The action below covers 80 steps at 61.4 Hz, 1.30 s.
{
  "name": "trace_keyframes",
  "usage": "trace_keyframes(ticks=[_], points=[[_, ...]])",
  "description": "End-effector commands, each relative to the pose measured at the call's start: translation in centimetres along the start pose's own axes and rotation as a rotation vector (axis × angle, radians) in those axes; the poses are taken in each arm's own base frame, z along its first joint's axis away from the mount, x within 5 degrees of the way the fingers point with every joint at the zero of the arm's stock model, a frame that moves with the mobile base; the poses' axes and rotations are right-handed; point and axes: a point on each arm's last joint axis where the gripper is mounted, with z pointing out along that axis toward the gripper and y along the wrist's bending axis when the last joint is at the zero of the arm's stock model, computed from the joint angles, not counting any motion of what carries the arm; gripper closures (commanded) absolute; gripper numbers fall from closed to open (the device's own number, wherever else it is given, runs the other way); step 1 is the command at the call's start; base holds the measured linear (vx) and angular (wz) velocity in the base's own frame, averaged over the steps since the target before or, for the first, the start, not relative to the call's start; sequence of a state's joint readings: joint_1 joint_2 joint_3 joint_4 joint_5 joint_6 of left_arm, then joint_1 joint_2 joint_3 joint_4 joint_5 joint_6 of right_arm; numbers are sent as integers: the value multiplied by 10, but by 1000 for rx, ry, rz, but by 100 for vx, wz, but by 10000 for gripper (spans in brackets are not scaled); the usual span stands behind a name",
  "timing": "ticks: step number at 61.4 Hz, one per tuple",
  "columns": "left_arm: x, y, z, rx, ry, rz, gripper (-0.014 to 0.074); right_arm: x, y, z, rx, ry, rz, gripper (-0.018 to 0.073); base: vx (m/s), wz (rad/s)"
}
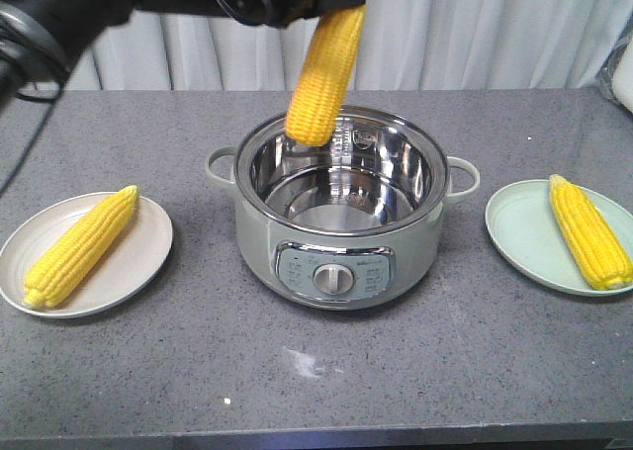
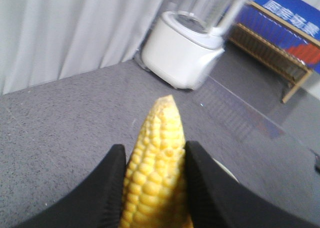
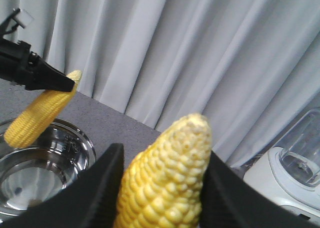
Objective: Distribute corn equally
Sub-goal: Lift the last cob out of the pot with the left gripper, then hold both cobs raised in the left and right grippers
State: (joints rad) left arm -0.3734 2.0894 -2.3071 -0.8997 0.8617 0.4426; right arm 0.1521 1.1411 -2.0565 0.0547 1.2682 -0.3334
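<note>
Left hand pinches a cob, held tilted, tip up, over the steel pot on the surface. Right hand pinches a second cob.

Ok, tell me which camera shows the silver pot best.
The exterior front view: the pot stands whole, both handles, control panel and empty inside visible. The right wrist view catches only part of its rim and shiny inside at lower left, under the corn in the left pincer. The left wrist view shows none of it.
</note>
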Motion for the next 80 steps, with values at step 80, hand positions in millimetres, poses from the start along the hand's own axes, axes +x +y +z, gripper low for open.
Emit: trace_keyframes(ticks=[80], points=[[-10, -129, -182, -156, 186, 76, 604, -6, -2, -7, 20, -58, 66, 564, 0, 0]])
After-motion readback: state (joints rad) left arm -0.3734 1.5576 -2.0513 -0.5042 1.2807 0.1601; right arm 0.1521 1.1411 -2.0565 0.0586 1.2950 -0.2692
